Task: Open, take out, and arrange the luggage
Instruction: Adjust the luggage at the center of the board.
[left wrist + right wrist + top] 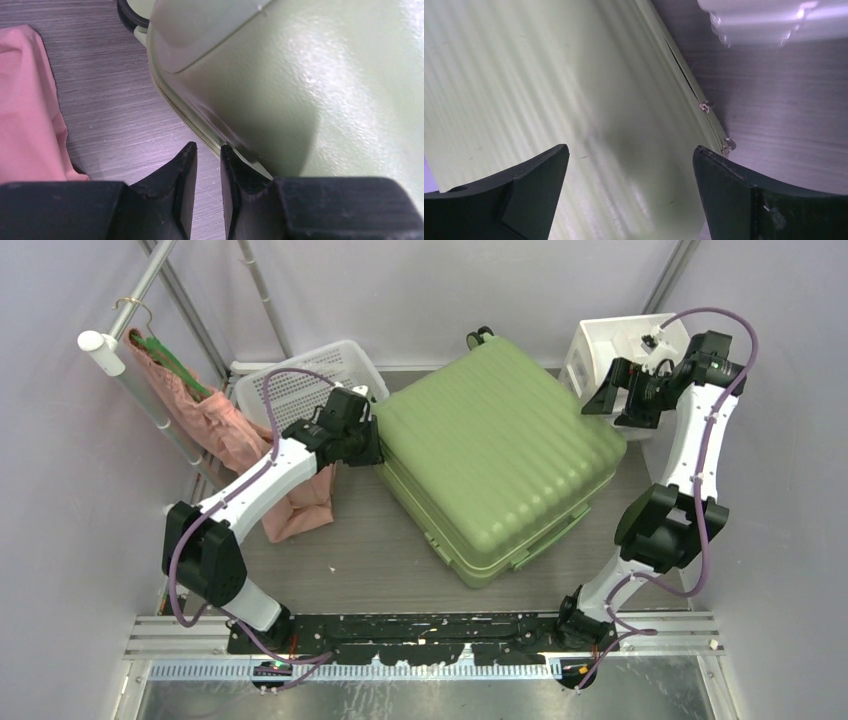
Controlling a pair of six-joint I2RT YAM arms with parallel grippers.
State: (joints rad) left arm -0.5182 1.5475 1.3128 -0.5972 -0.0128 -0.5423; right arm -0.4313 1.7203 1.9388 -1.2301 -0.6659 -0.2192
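Note:
The light-green ribbed luggage point(495, 455) lies flat and closed on the table. My left gripper point(374, 443) is at its left corner, well above the table. In the left wrist view the fingertips point(207, 150) stand almost together with a narrow empty gap, right at the zip seam of the luggage point(300, 90); a black wheel point(131, 17) shows beyond. My right gripper point(600, 400) hovers over the far right edge, open and empty. In the right wrist view point(630, 150) it looks down on the shell point(549, 75), with two metal zip pulls point(706, 106) on the seam.
A white mesh basket point(300, 385) stands behind the left arm. A pink garment point(240, 435) hangs from a rack pole point(130, 380) and shows in the left wrist view point(25, 110). A white drawer unit point(610, 350) stands at the back right, close to the right gripper.

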